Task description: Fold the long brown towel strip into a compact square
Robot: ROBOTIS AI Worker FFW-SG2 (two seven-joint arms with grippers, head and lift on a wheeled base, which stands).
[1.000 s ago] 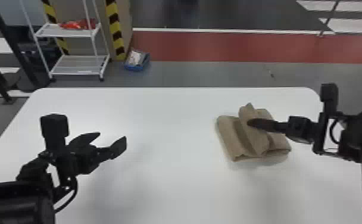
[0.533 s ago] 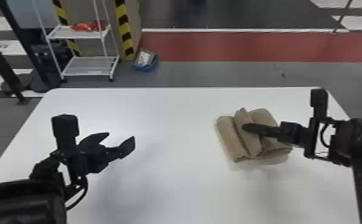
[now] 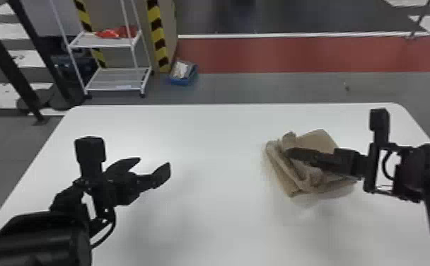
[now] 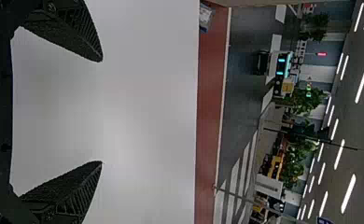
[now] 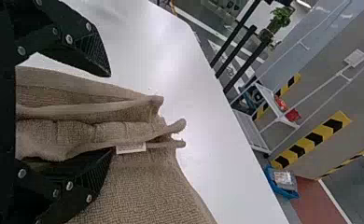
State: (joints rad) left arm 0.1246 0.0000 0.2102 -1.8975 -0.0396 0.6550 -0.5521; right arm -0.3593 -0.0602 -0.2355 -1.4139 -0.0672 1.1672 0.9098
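My R gripper (image 3: 291, 153) is wide w/ the brown towel (image 3: 318, 140) bunched btwn its fingers, & my L gripper (image 3: 155, 163) hangs wide above the table (image 3: 207, 219).

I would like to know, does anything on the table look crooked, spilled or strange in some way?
Yes, the brown towel looks askew: its left part is bunched into uneven ridges between the open fingers of the right gripper, and its edges do not line up into a neat square. I see no spill.
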